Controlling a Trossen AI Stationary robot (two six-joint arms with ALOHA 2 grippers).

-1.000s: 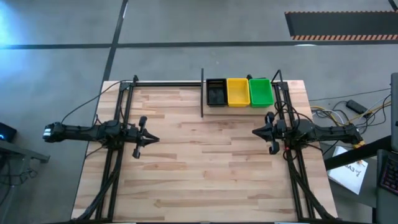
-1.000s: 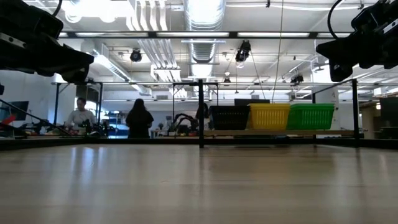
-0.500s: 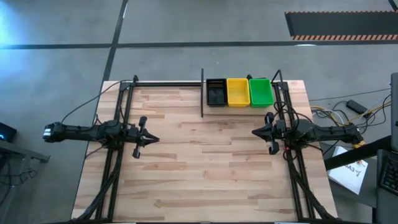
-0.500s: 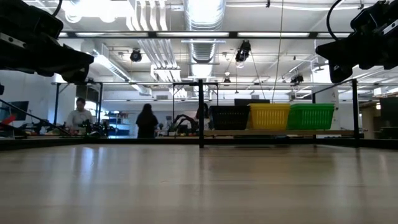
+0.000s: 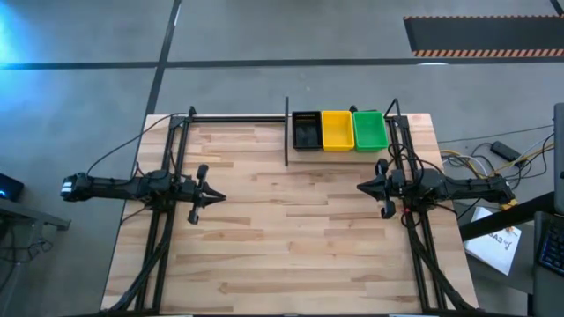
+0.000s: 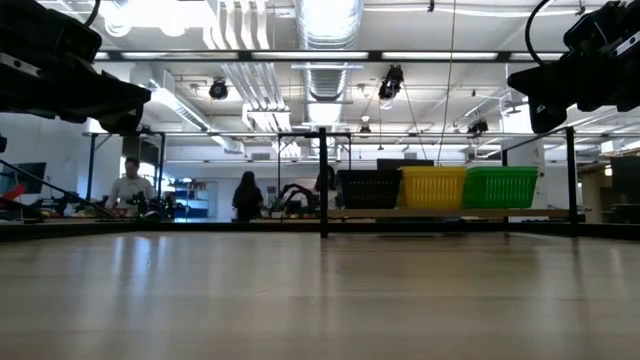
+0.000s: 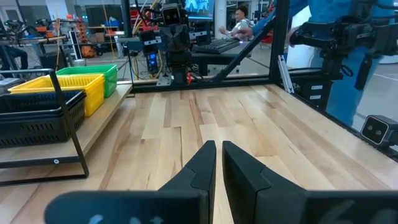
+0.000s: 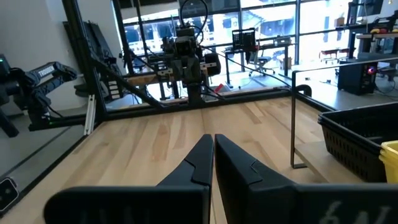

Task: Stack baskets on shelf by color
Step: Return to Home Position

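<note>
A black basket, a yellow basket (image 5: 337, 130) and a green basket (image 5: 370, 129) stand side by side on the shelf (image 5: 339, 150) at the table's far right. In the low view they form a black (image 6: 369, 188), yellow (image 6: 432, 187) and green (image 6: 499, 187) row on the pale board. My left gripper (image 5: 220, 197) hovers over the table's left side, shut and holding nothing. My right gripper (image 5: 359, 187) hovers over the right side, just in front of the shelf, also shut and holding nothing. Both point toward the table's middle.
Black shelf posts (image 5: 287, 132) and a far rail (image 5: 238, 118) stand along the far edge. Arm frames run down both table sides. People (image 6: 246, 196) move in the room behind. Bare tabletop (image 5: 291, 229) lies between the grippers.
Neither arm nor any basket has moved. Only a person in the background room has walked to the right.
</note>
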